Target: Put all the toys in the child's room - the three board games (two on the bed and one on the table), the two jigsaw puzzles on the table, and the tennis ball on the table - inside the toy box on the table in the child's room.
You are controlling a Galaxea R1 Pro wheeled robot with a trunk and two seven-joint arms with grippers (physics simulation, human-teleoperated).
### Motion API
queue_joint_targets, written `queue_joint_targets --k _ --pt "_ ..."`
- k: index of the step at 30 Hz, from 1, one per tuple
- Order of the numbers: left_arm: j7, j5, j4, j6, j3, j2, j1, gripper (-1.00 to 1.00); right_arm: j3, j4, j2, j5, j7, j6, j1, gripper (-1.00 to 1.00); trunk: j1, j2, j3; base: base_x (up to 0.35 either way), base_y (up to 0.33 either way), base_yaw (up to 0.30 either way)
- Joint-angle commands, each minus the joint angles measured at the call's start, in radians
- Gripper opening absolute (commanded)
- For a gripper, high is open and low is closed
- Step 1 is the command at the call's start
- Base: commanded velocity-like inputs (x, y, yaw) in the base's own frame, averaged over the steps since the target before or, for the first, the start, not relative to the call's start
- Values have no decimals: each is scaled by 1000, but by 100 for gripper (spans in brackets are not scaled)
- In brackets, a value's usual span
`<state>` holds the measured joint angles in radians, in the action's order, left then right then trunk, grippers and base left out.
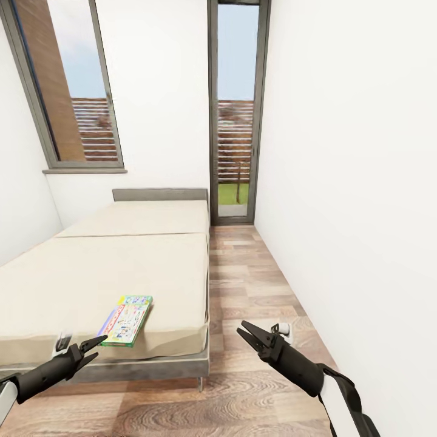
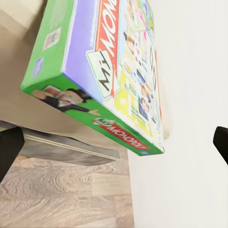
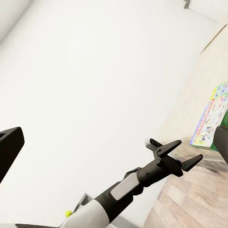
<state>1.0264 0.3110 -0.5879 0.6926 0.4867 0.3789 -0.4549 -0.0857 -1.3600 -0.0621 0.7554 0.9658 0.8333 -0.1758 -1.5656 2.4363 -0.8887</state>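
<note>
A Monopoly board game [image 1: 126,320] lies flat near the front edge of the bed [image 1: 73,279], lower left of the head view. The left gripper [image 1: 96,348], spread wide, hovers just beside it. The right gripper [image 1: 245,337], also spread, hangs over the wood floor [image 1: 243,291].

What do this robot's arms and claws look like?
Each arm is a matte black tube with a white sleeve further back. The left gripper and right gripper are black, with two pointed fingers, and a small white-grey block sits beside each wrist.
</note>
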Motion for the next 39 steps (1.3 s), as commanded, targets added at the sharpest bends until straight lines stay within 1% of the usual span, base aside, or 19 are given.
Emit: queue_joint_targets --k 1,19,28,39 --pt "1 3 0 7 1 0 -1 100 -2 0 -1 1 2 5 -1 100 -4 8 -4 0 0 0" --pt "1 3 0 6 1 -1 -1 100 -2 -1 -1 1 2 4 -1 100 -4 8 -4 2 0 0" --pt "0 3 0 7 1 -1 -1 100 -2 -1 -1 1 2 4 -1 100 -4 8 -4 137 56 0" --pt "0 3 0 6 1 -2 -1 100 -2 -1 -1 1 2 5 -1 100 -4 8 -4 29 10 0"
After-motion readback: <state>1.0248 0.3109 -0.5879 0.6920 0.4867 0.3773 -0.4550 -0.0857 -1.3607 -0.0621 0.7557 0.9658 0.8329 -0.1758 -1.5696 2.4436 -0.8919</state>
